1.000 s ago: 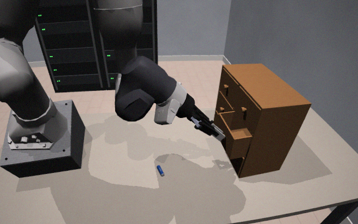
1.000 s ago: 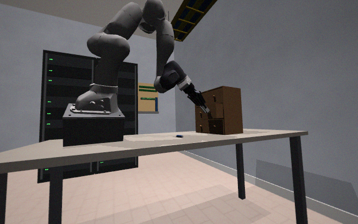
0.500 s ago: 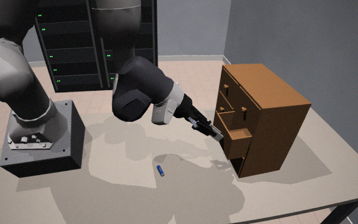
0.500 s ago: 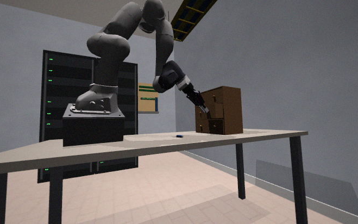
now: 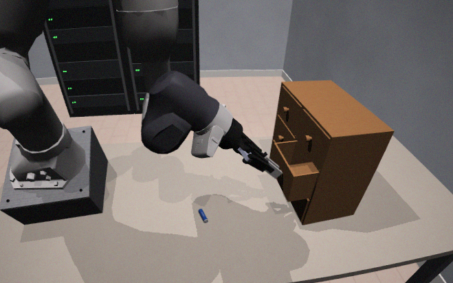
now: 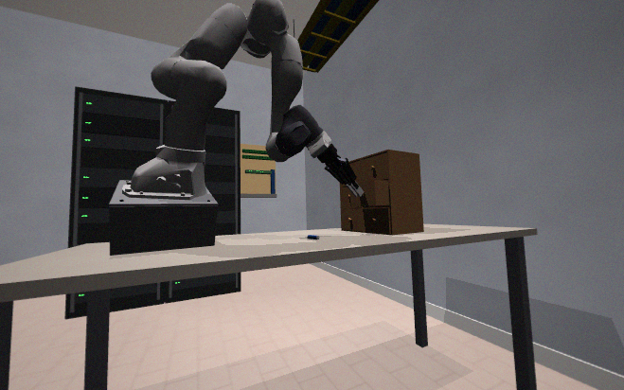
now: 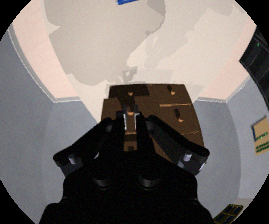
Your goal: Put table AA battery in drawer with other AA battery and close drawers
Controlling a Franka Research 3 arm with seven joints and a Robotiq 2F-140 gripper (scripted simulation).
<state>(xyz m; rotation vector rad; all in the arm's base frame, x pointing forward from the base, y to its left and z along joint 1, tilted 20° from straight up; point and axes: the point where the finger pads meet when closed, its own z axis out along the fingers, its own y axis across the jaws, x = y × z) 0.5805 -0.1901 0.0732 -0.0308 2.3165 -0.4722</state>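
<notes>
A small blue AA battery (image 5: 203,215) (image 6: 312,237) lies on the table in front of the chest; in the wrist view it (image 7: 127,1) shows at the very top edge. The brown chest (image 5: 340,115) (image 6: 403,188) (image 7: 180,107) stands upright at the right. One drawer (image 5: 302,175) of its near column sticks out of the front by a good part of its length. Its open top shows plain brown; I cannot make out anything inside. My gripper (image 5: 277,172) (image 6: 364,196) (image 7: 130,110) is at this drawer's front, shut on its small handle.
The other drawers, with small handles (image 5: 286,109), sit flush. The robot's dark base block (image 5: 51,183) stands at the left of the table, a server rack (image 5: 115,52) behind it. The table's front edge (image 5: 379,259) runs close below the chest.
</notes>
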